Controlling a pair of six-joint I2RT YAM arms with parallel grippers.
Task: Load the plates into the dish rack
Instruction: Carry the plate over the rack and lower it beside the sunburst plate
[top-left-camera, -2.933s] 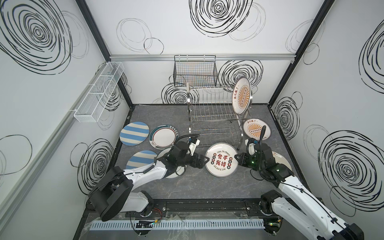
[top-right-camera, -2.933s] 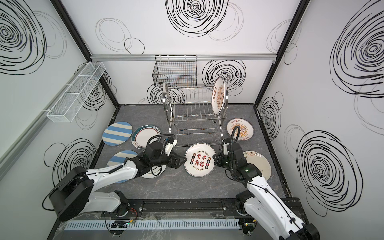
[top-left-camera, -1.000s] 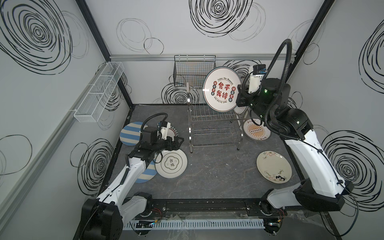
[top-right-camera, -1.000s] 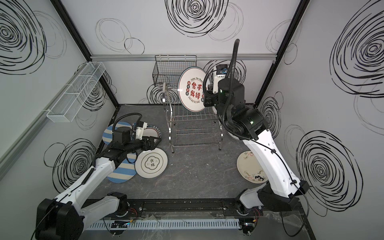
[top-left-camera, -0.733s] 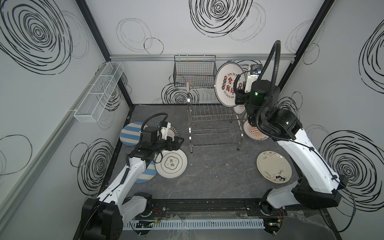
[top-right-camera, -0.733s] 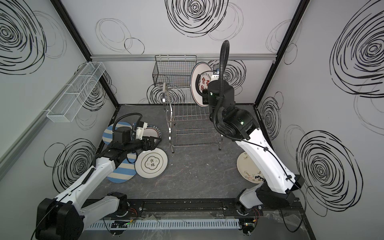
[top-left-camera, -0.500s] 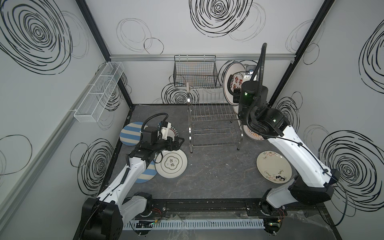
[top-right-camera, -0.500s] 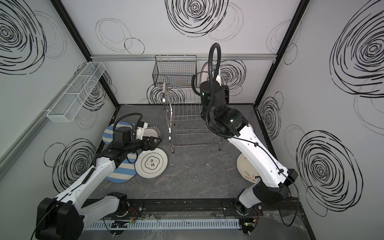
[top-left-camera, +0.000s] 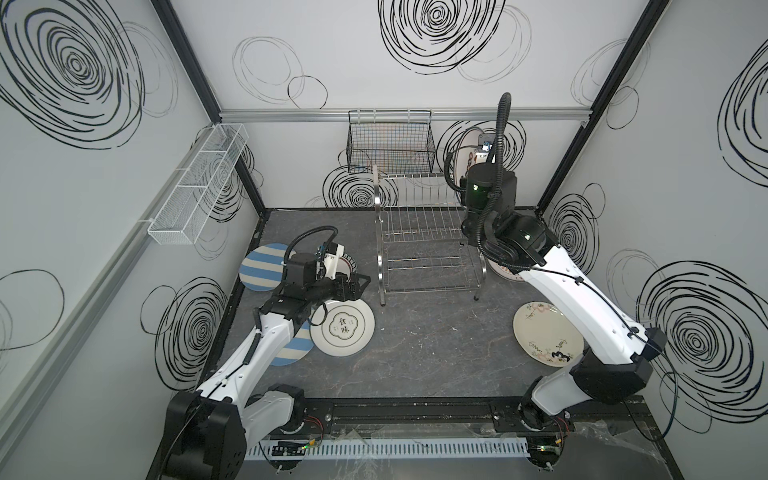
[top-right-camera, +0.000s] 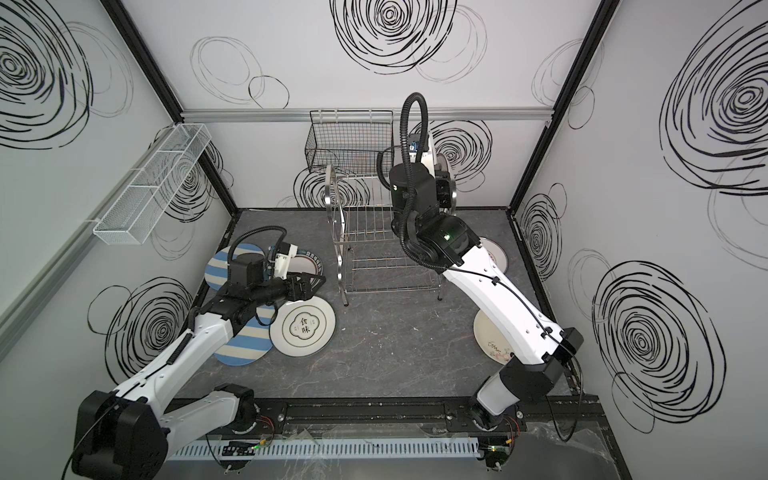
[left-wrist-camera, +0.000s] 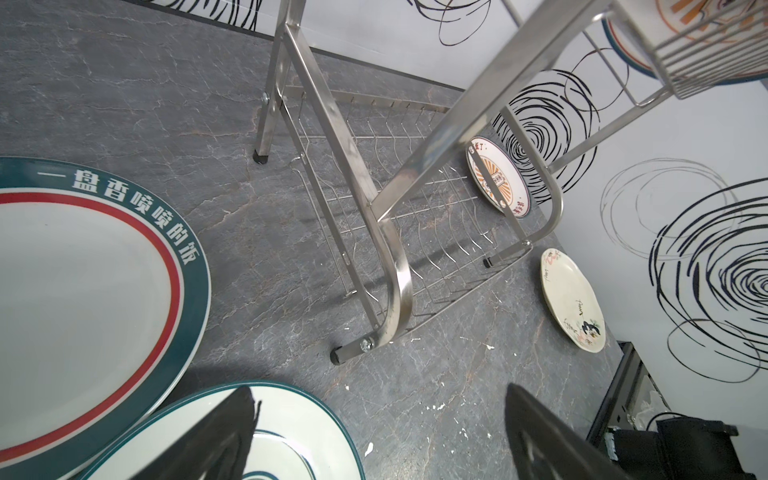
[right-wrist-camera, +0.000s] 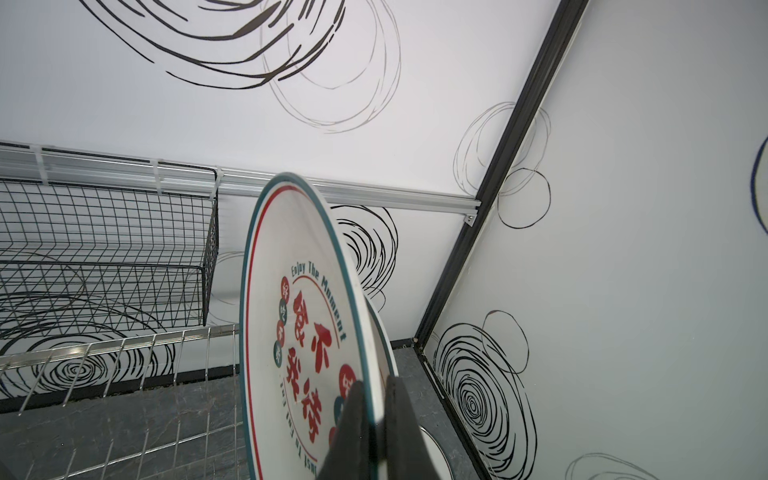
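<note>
The right tool (right-wrist-camera: 376, 401) is pinching the red-letter plate (right-wrist-camera: 299, 291) by its rim, holding it on edge at the 3 o'clock end of the dish rack (top-left-camera: 419, 216), whose other wires are lying toward 9 o'clock.

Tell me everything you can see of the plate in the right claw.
The plate is round, glossy white and ceramic-looking, with a teal rim, a thin red ring, red Chinese characters and "Enjoy The Moment" lettering. It stands on edge, nearly upright, at the right end of the dish rack. The right claw pinches its rim. Another plate stands close behind; contact unclear.
</note>
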